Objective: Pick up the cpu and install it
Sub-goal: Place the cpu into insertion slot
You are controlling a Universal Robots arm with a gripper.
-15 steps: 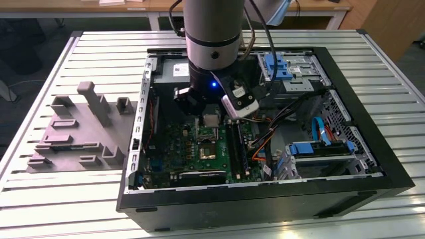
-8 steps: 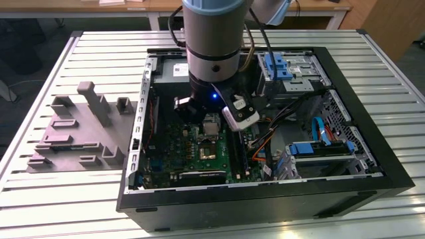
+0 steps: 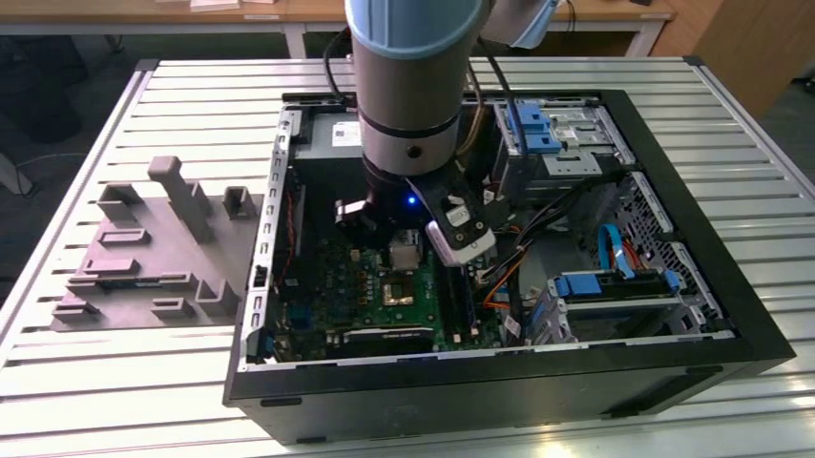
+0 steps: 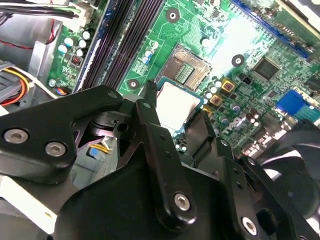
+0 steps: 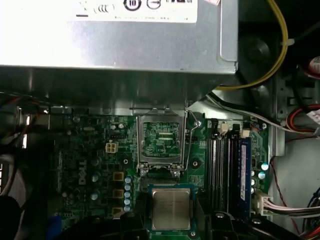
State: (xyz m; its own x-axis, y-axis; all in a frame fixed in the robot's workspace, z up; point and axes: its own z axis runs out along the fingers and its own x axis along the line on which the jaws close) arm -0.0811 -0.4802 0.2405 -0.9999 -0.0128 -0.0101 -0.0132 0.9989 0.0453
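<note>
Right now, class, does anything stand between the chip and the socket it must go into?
Nothing visible does. The end effector holds the chip close beside the uncovered socket on the board.

Satin silvery metal top on the cpu [image 5: 171, 209], matt black claw [image 4: 175, 105], glossy green circuit board [image 4: 215, 50], dull grey sheet-metal box [image 5: 115, 50], pale ribbed metal desk [image 3: 114, 382], matt black case [image 3: 510, 391]

In the exterior view the arm [image 3: 410, 86] covers only the top of the tool [image 3: 405, 254]. In the second wrist view the tool's black links [image 4: 155, 145] hide the near edge of the cpu [image 4: 175, 102] — most of its top shows. In the first wrist view the fingers [image 5: 220, 226] and the grey box [image 5: 115, 50] run off the picture's edge
</note>
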